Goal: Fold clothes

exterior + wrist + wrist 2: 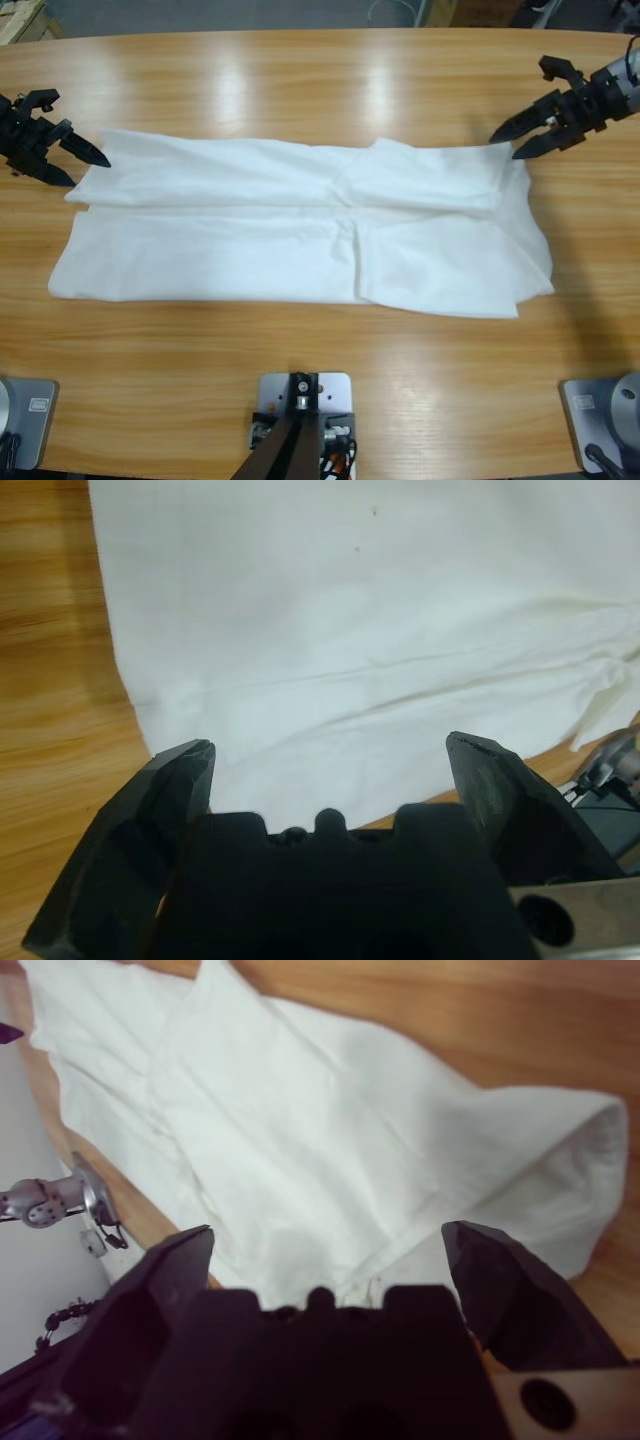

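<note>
The white T-shirt (300, 235) lies folded lengthwise; we hover the left gripper (88, 165) and right gripper (516, 142), jaws spread and empty, at its far corners, apparently ready to pinch.

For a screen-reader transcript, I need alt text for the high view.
A white T-shirt, folded into a long band, lies flat across a wooden table. The left gripper sits open at its far left corner, and the right gripper sits open at its far right corner; neither holds cloth.

Left gripper (82, 165) and right gripper (512, 144): jaws spread, empty.
</note>
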`<state>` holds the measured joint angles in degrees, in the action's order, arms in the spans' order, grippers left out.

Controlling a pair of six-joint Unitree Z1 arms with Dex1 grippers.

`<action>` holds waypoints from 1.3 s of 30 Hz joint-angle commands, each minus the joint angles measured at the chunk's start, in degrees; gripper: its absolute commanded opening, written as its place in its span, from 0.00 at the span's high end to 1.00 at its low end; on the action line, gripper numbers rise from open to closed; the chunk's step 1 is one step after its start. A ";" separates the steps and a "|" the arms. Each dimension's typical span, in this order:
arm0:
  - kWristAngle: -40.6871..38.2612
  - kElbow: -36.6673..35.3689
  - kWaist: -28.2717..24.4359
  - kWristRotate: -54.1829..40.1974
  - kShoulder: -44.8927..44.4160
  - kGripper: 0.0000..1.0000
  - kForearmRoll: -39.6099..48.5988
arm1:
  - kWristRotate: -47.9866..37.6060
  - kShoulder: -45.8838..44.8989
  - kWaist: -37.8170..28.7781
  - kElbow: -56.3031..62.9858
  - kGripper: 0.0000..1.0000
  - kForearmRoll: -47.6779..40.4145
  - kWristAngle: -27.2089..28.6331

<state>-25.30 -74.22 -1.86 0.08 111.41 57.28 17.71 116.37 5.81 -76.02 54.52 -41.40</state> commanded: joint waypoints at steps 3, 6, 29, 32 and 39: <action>1.57 1.54 0.76 0.45 0.21 0.10 0.80 | 0.11 5.18 0.87 0.88 0.00 -2.56 2.41; 1.64 1.54 1.00 0.45 0.21 0.10 0.82 | -0.24 5.15 0.87 0.96 0.00 -3.11 3.70; 2.20 1.45 1.07 0.45 0.65 0.10 0.82 | -1.08 7.35 -2.03 0.96 0.01 -3.37 2.15; 2.27 1.54 1.07 0.45 0.48 0.10 0.82 | -1.35 6.77 -2.07 0.96 0.31 -3.37 1.76; 2.36 1.54 1.25 0.45 0.57 0.10 0.82 | -4.58 4.25 -1.86 0.28 0.78 -3.09 5.05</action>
<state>-24.07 -74.22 -1.41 0.08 111.41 57.29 15.82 120.92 4.42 -76.01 51.54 -38.80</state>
